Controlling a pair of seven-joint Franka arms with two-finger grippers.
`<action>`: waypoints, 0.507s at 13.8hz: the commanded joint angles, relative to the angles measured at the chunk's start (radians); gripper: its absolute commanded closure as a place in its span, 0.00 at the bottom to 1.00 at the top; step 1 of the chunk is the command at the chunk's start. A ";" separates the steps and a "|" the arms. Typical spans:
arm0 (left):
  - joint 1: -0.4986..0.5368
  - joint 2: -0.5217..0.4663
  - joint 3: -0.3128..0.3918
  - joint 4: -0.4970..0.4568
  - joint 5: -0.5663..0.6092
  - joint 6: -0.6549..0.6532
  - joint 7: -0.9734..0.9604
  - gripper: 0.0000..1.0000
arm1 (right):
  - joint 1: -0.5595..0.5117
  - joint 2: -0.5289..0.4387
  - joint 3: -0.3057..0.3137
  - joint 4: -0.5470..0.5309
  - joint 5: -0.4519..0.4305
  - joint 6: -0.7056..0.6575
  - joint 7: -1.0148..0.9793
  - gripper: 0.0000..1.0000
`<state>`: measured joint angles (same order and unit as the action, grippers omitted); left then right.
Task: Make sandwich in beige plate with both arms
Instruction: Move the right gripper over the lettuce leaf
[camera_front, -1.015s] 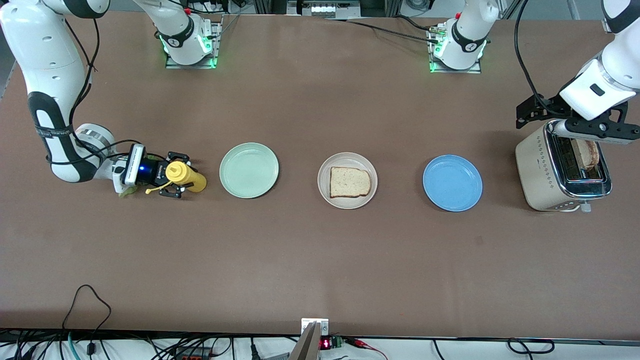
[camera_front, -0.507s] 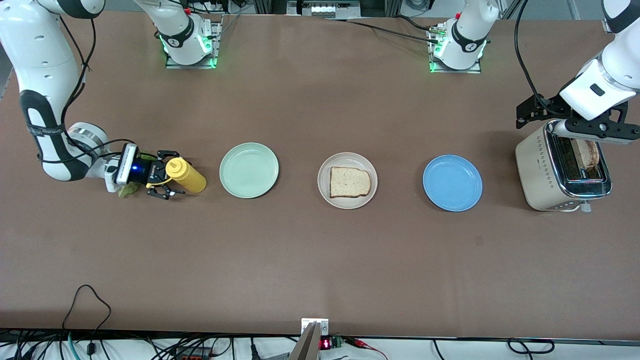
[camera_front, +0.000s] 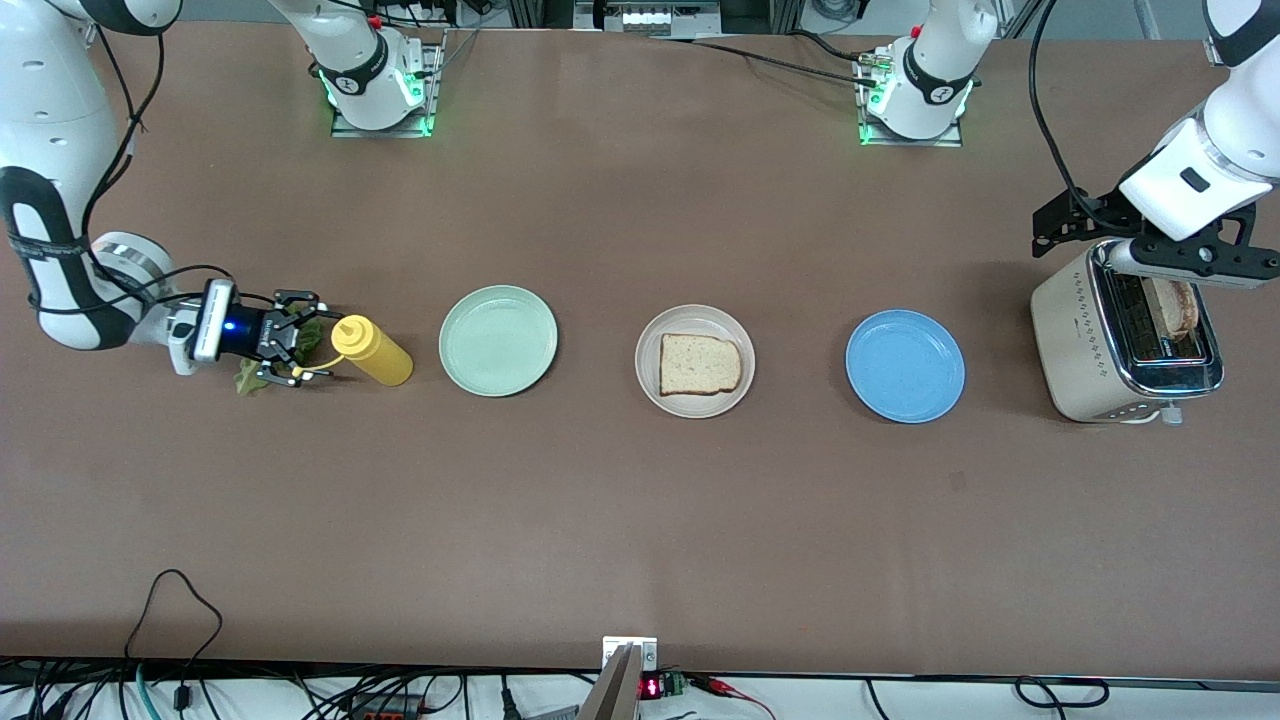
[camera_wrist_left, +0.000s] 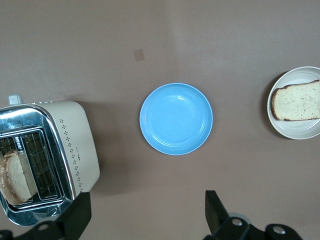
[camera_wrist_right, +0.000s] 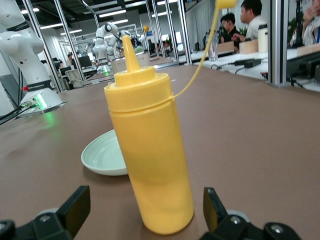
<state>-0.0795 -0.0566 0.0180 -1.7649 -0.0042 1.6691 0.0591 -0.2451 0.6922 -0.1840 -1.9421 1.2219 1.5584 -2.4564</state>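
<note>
The beige plate (camera_front: 695, 322) sits mid-table with one bread slice (camera_front: 700, 364) lying on it; both show in the left wrist view too, the plate (camera_wrist_left: 280, 125) and the slice (camera_wrist_left: 296, 100). A second slice (camera_front: 1176, 308) stands in the toaster (camera_front: 1085, 335). The green lettuce leaf (camera_front: 250, 380) lies on the table, partly hidden under my right gripper (camera_front: 298, 345). That gripper is open and low beside the yellow squeeze bottle (camera_front: 372, 350), which stands upright just off its fingertips (camera_wrist_right: 75, 205). My left gripper (camera_front: 1150, 240) hangs open over the toaster, holding nothing.
A mint-green plate (camera_front: 498, 340) lies between the bottle and the beige plate. A blue plate (camera_front: 905, 365) lies between the beige plate and the toaster. The table's edge runs close to the toaster at the left arm's end.
My right gripper has opened off the yellow bottle and drawn back toward the right arm's end of the table, uncovering part of the lettuce. The bottle stays standing. The left arm has not moved.
</note>
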 joint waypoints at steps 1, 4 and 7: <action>0.001 0.001 -0.001 0.012 0.016 -0.016 -0.005 0.00 | 0.009 -0.084 -0.018 0.008 -0.108 0.038 0.178 0.00; 0.003 0.001 -0.001 0.012 0.016 -0.016 -0.004 0.00 | 0.010 -0.189 -0.019 0.008 -0.255 0.132 0.402 0.00; 0.001 0.001 -0.001 0.012 0.016 -0.014 -0.005 0.00 | 0.038 -0.299 -0.019 0.008 -0.430 0.241 0.696 0.00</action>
<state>-0.0793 -0.0566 0.0180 -1.7649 -0.0042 1.6690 0.0591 -0.2378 0.4799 -0.1997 -1.9100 0.8882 1.7333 -1.9318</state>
